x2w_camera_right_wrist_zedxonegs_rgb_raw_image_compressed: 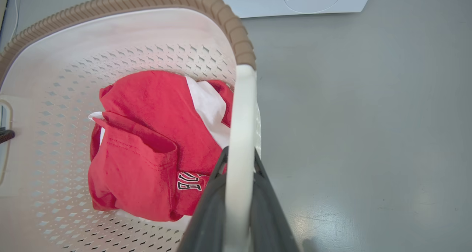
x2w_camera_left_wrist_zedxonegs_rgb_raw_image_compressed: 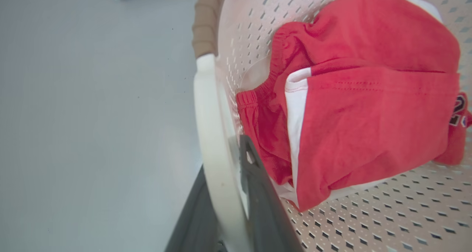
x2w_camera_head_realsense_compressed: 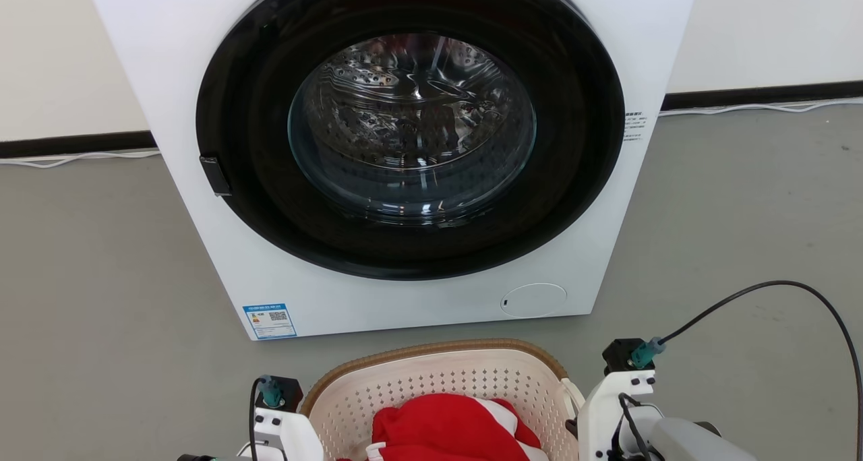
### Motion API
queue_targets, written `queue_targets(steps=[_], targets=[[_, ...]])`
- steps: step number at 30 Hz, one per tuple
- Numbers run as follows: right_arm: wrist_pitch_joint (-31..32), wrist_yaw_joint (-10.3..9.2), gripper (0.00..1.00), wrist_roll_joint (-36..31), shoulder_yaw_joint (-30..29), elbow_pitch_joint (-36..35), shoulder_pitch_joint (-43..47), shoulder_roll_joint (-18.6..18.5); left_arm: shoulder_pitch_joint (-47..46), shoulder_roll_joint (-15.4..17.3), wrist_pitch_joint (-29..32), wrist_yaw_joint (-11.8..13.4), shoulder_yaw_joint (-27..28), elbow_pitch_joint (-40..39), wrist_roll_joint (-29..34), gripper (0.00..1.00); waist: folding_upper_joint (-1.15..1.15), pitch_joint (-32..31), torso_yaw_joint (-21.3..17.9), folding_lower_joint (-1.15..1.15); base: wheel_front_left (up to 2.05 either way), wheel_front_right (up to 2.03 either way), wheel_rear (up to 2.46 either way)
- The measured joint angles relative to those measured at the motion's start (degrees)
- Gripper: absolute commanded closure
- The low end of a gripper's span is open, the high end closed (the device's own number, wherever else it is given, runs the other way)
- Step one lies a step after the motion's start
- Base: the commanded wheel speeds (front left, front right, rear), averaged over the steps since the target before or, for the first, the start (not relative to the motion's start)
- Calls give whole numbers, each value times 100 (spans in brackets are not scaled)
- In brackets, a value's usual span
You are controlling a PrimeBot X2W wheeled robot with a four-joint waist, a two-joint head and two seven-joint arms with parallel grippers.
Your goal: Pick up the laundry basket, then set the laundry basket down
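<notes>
Nearest: left gripper (x2w_camera_left_wrist_zedxonegs_rgb_raw_image_compressed: 225,160), dark fingers drawn narrow, one on each side of the white left handle (x2w_camera_left_wrist_zedxonegs_rgb_raw_image_compressed: 209,134) and pinching it. Right gripper (x2w_camera_right_wrist_zedxonegs_rgb_raw_image_compressed: 239,152), likewise narrow, clamped across the white right handle (x2w_camera_right_wrist_zedxonegs_rgb_raw_image_compressed: 241,108). Between the two: laundry basket (x2w_camera_head_realsense_compressed: 431,348), cream-white, perforated, with a brown woven-look rim, at the bottom centre of the head view, directly in front of the washer; whether it rests on the floor or hangs above it cannot be told. Contents: one crumpled red garment (x2w_camera_head_realsense_compressed: 445,420) with white trim and dark lettering, lying on the basket bottom. Beyond: grey floor (x2w_camera_head_realsense_compressed: 741,232). Farther: white front-loading washer (x2w_camera_head_realsense_compressed: 168,77), with its round dark-ringed door (x2w_camera_head_realsense_compressed: 411,124) closed, a blue-edged label (x2w_camera_head_realsense_compressed: 270,321) at its lower left and a round cover (x2w_camera_head_realsense_compressed: 534,300) at its lower right. Farthest: pale wall (x2w_camera_head_realsense_compressed: 54,56), with a dark baseboard (x2w_camera_head_realsense_compressed: 74,143) and a white cable (x2w_camera_head_realsense_compressed: 762,108) along its foot.
</notes>
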Motion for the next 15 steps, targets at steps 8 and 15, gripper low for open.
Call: queue_targets(steps=[8,15], targets=[[-3,0,100,85,76,-2,-1,-4,-12,2,-30,0,-108,48,-108,100,0,25,-7,0,0,0,0],[-55,0,100,146,196,-21,-2,-11,-30,7,-87,0,-222,115,-258,100,0,35,-22,0,0,0,0]])
